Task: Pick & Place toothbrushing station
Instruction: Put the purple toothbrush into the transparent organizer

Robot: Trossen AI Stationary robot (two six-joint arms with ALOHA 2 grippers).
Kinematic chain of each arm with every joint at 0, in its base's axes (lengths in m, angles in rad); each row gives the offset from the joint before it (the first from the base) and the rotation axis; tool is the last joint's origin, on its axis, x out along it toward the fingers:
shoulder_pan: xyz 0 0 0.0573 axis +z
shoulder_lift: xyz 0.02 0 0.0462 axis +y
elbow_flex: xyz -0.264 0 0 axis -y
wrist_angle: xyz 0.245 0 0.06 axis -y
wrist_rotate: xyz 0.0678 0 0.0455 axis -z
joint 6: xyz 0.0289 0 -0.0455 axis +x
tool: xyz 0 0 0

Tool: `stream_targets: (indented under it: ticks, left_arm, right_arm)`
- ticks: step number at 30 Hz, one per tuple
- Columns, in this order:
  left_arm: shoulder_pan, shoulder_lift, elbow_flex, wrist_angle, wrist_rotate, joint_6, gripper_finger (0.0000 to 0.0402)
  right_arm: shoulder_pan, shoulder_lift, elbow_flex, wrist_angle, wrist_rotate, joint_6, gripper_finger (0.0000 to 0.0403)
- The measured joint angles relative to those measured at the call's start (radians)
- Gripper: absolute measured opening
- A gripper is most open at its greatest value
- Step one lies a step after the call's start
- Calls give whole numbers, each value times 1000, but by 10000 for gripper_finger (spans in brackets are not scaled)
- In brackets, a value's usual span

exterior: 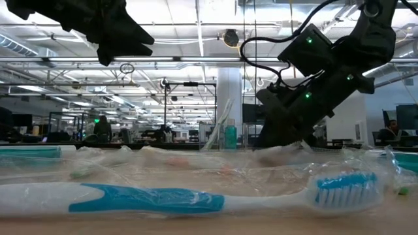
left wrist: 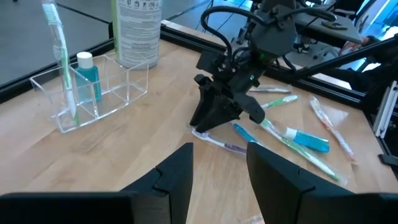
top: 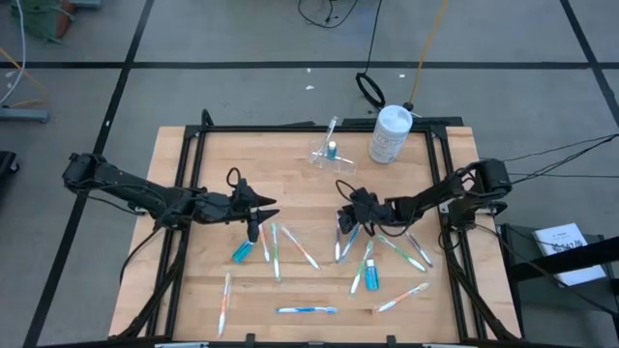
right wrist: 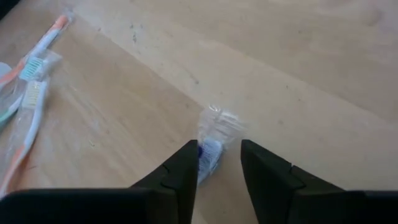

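The clear holder [top: 327, 153] stands at the table's far middle with a toothbrush and a blue tube in it; it also shows in the left wrist view [left wrist: 93, 87]. Several wrapped toothbrushes [top: 274, 246] and blue tubes [top: 242, 253] lie loose on the table. My right gripper [top: 343, 215] is low at the table's middle and open, one finger on each side of the head end of a wrapped purple toothbrush [right wrist: 211, 152]. My left gripper [top: 263, 217] hovers open and empty, left of centre, above the loose toothbrushes. My right gripper slants down from the table's right side, its fingers [right wrist: 186, 168] on either side of the purple toothbrush's wrapped head [right wrist: 214, 127]. The toothbrush [left wrist: 217, 142] lies flat on the table. I cannot tell whether the fingers touch the wrapper.
A white round bottle [top: 392, 133] stands at the far right beside the holder. More toothbrushes [top: 401, 249] and a blue tube [top: 370, 275] lie right of centre, and others [top: 308, 309] lie near the front edge. A black frame [top: 440, 174] borders the wooden table.
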Motion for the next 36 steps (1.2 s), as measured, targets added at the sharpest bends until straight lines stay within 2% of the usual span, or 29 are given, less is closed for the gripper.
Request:
stream_targets:
  ticks: [10,15,21,28,36]
  left_arm:
    - [0,0,0,-35,8,-14,152]
    - [0,0,0,-68,9,-48,152]
    - [-2,0,0,-76,9,-57,152]
    - [-2,0,0,-75,9,-59,152]
    - [-2,0,0,-75,9,-59,152]
  right_arm:
    - [-9,3,-2,63,-11,-106,6]
    - [-19,-5,-3,84,-11,-137,5]
    - [-38,-102,-4,136,-11,-244,1]
    - [-78,-268,-3,267,-7,-468,1]
    - [-195,-444,-3,405,6,-794,0]
